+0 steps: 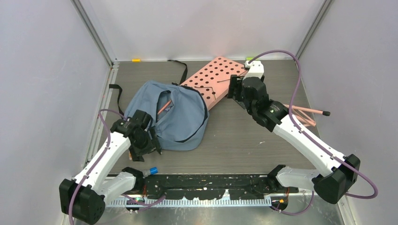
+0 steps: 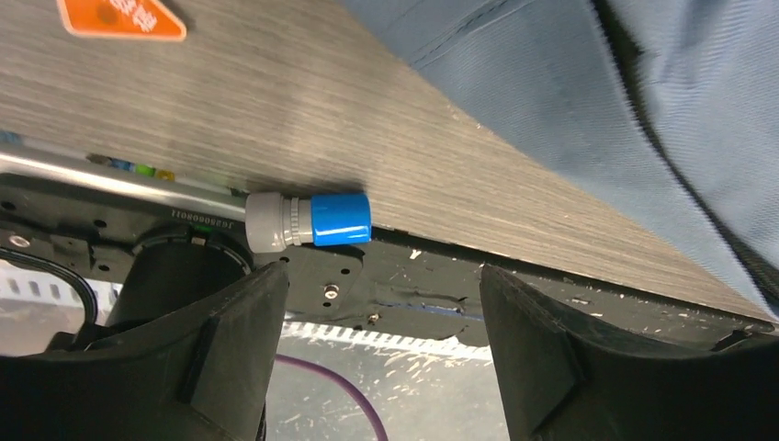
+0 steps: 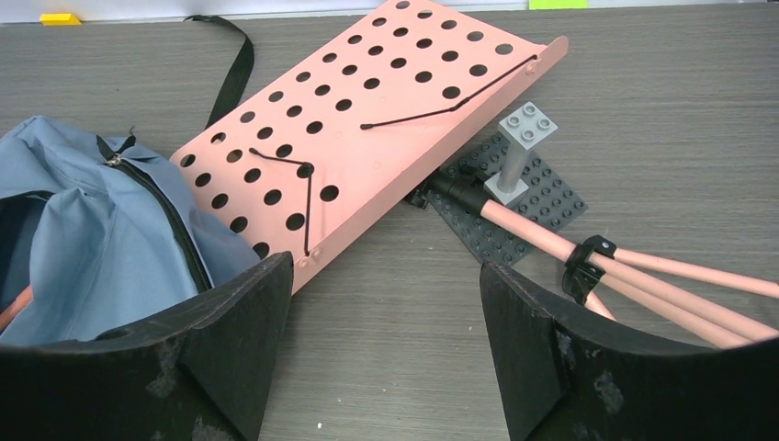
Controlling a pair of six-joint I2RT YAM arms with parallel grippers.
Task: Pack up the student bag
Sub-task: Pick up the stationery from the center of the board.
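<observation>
Blue fabric student bag [image 1: 187, 124] lay slumped at the left-centre of the desk [image 1: 244, 140], zipper undone and mouth gaping. One thin pink stick [image 1: 164, 107] poked out of the opening, so at least one item looked packed. Pink perforated board [image 1: 213, 77] leaned on the bag's far-right side, outside it. Beyond the board, toward the right edge, a grey studded plate [image 3: 551, 197] and a bundle of pink rods [image 3: 533, 231] lay loose on the desk. A blue-capped tube [image 2: 308, 220] sat at the near edge.

Left end effector [image 2: 386, 285] hung by the bag's near-left side, fingers apart, nothing between them. Right end effector [image 3: 386, 276] faced the board, fingers apart, also empty.

Judgement: packing barely begun; most items out, bag not zipped.
</observation>
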